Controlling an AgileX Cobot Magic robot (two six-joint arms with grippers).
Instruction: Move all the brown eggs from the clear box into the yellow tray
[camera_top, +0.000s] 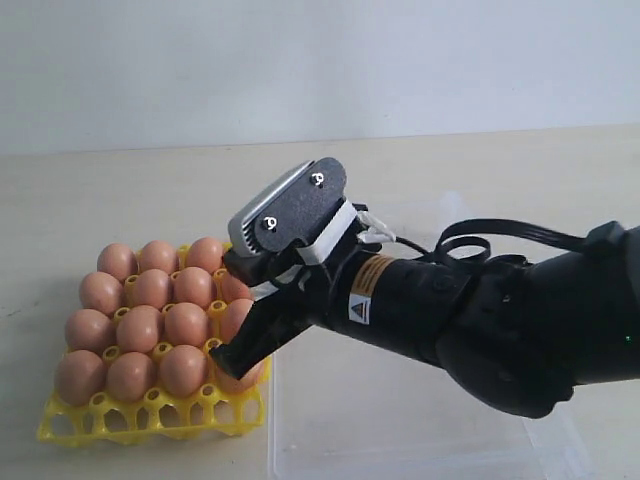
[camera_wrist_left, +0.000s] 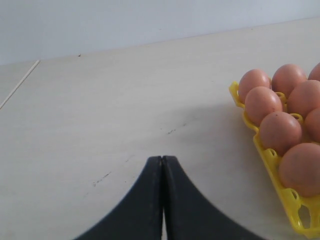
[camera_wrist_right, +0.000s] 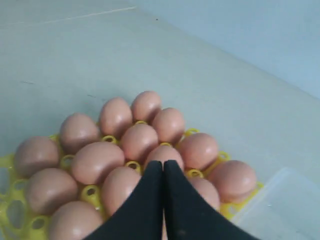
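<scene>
A bright yellow plastic egg tray (camera_top: 120, 422) sits on the left, near part of the pale desk (camera_top: 120, 190). Smooth brown eggs (camera_top: 140, 328) fill its cups in rows. Just to the right of the tray lies a clear plastic box (camera_top: 400, 440) with low walls. The near edge of the picture cuts the box off, and its see-through walls are hard to make out.

A big black arm (camera_top: 480, 320) reaches in from the right. Its right claw (camera_top: 232, 358) hangs over the right side of the tray and hides some eggs there. From this side you cannot tell how its fingers stand, or if the tip touches an egg.

The right wrist view looks down from close up. There the right claw (camera_wrist_right: 163, 164) has its two black fingers pressed together with nothing between them. The brown eggs (camera_wrist_right: 97, 162) sit in the yellow tray (camera_wrist_right: 90, 191) right under it, and a corner of the clear box (camera_wrist_right: 285, 200) peeks in.

Only the left wrist view shows the left claw (camera_wrist_left: 162, 160). Its fingers are pressed together too, with nothing in them, over bare desk (camera_wrist_left: 125, 100). One edge of the yellow tray (camera_wrist_left: 272, 162) and a few brown eggs (camera_wrist_left: 280, 131) show off to one side, cut off by the frame.
</scene>
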